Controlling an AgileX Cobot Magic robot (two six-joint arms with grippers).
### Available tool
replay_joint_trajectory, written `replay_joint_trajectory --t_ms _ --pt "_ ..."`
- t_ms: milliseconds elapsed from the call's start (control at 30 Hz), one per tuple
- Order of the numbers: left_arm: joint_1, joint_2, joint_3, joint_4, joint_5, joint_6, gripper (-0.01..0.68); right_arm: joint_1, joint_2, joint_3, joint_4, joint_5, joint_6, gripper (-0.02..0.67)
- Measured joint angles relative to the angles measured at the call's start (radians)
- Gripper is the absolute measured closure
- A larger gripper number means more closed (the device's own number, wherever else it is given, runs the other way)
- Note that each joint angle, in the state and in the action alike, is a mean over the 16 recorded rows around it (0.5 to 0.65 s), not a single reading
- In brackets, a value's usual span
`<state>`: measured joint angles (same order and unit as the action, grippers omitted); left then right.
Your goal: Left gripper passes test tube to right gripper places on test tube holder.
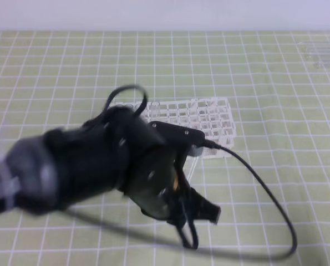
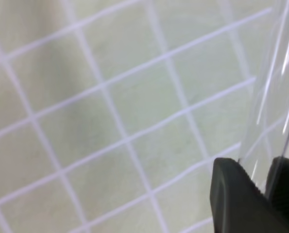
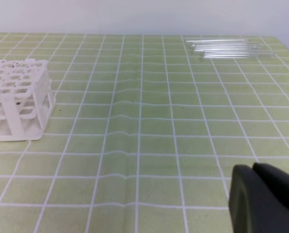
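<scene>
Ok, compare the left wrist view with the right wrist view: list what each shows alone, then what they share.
Left wrist only: the test tube, clear and slender, held between the left gripper fingers. Right wrist only: the test tube holder, a white lattice rack standing at the left; spare tubes lying at the far right; and the right gripper, jaws together and holding nothing. Both share the green gridded mat.

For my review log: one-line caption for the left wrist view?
Left claw clamps a clear test tube between its black fingers above the green gridded mat.
</scene>
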<state>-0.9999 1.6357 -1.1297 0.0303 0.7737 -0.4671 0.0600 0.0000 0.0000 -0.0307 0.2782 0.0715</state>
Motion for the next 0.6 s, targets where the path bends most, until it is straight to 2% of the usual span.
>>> replay_joint_trajectory --t_ms 400,600 --pt "-0.134 -0.310 0.337 0.187 -0.364 0.001 0.570 0.000 0.000 0.000 0.000 0.000 0.000 0.666" --pt "-0.162 -0.447 0.457 0.234 -0.445 0.002 0.572 0.000 0.000 0.000 0.000 0.000 0.000 0.666"
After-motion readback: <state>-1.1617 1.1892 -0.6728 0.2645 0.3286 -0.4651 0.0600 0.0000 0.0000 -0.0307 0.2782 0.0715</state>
